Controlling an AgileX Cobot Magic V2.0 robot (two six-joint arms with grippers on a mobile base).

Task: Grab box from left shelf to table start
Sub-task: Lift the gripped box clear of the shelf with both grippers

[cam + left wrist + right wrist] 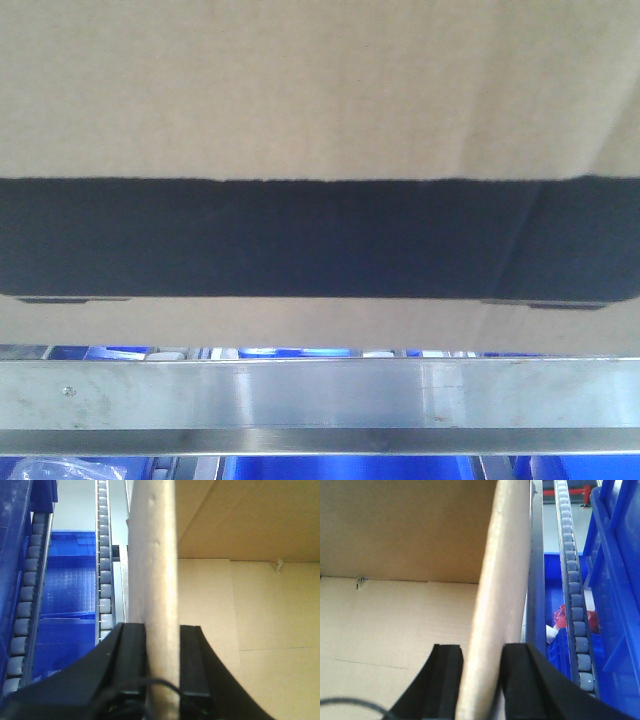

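The brown cardboard box (320, 80) with its black printed band fills the upper front view, just above and behind the shelf's silver front rail (320, 395). In the left wrist view my left gripper (162, 650) is shut on the box's upright left wall (155, 555), one black finger (131, 665) outside and the other inside. In the right wrist view my right gripper (483, 672) is shut on the right wall (502, 570) in the same way, with one finger (445, 680) inside the open box. The table is out of view.
Blue plastic bins (340, 467) sit below the rail and others behind it. Grey roller tracks (104, 570) (572, 580) run close along both outer sides of the box, with blue bins (65, 595) (620, 580) beyond them.
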